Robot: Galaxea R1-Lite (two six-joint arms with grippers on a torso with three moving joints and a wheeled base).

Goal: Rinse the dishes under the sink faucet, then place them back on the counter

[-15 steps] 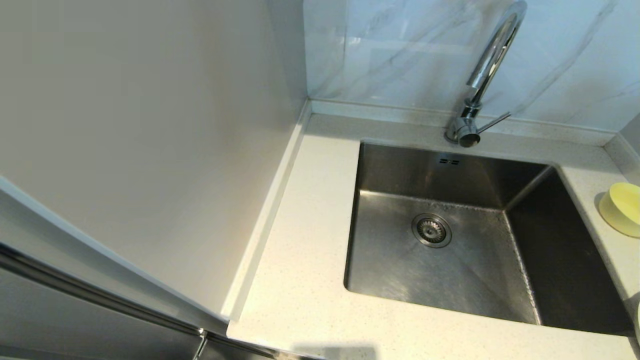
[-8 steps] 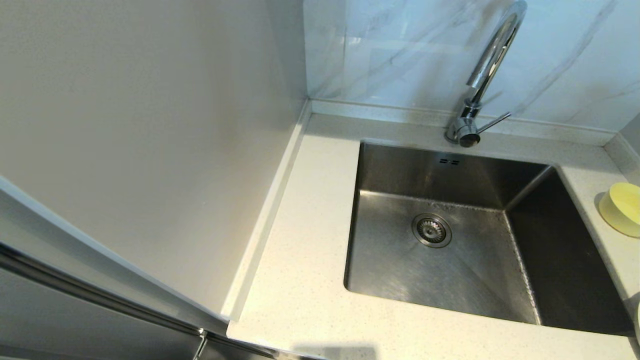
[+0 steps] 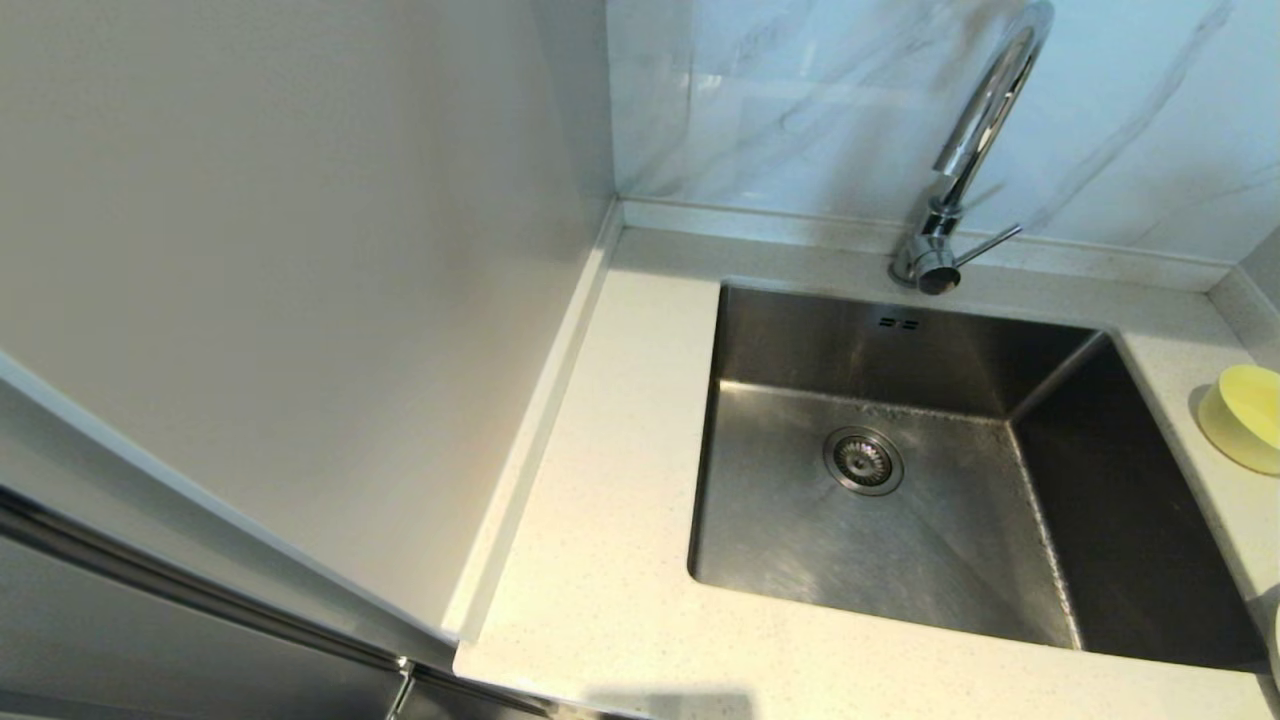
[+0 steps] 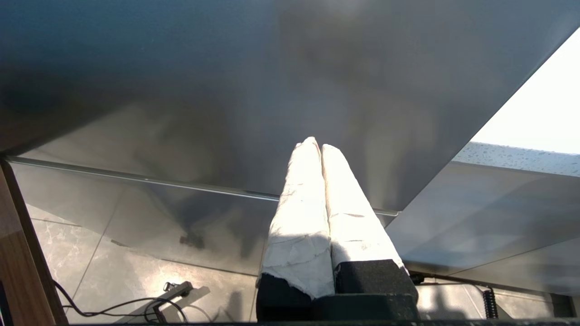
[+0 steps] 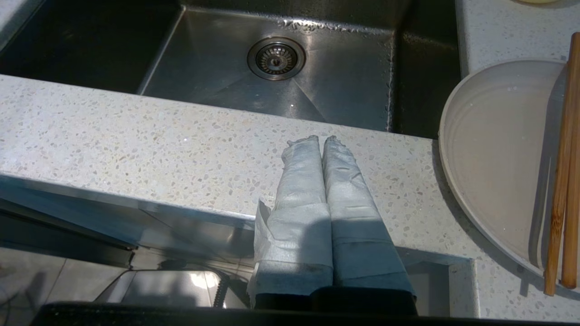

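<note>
The steel sink (image 3: 800, 540) lies empty below the chrome faucet (image 3: 975, 140), whose lever (image 3: 985, 245) sticks out at its base. A yellow bowl (image 3: 1245, 415) sits on the counter (image 3: 600, 520) at the far right. In the right wrist view the cream plate (image 5: 494, 158) rests on the counter (image 5: 158, 145) beside the sink (image 5: 340, 86), with the brown chopsticks (image 5: 562, 172) across its edge. My right gripper (image 5: 321, 139) is shut and empty over the counter's front edge, left of the plate. My left gripper (image 4: 316, 145) is shut and empty, low beside a grey panel. Neither arm shows in the head view.
A tall pale cabinet side (image 3: 300, 280) stands left of the counter. The marble wall (image 3: 800, 100) rises behind the faucet. A grey panel (image 4: 226, 90) fills the left wrist view, with tiled floor and a black cable (image 4: 113, 308) below.
</note>
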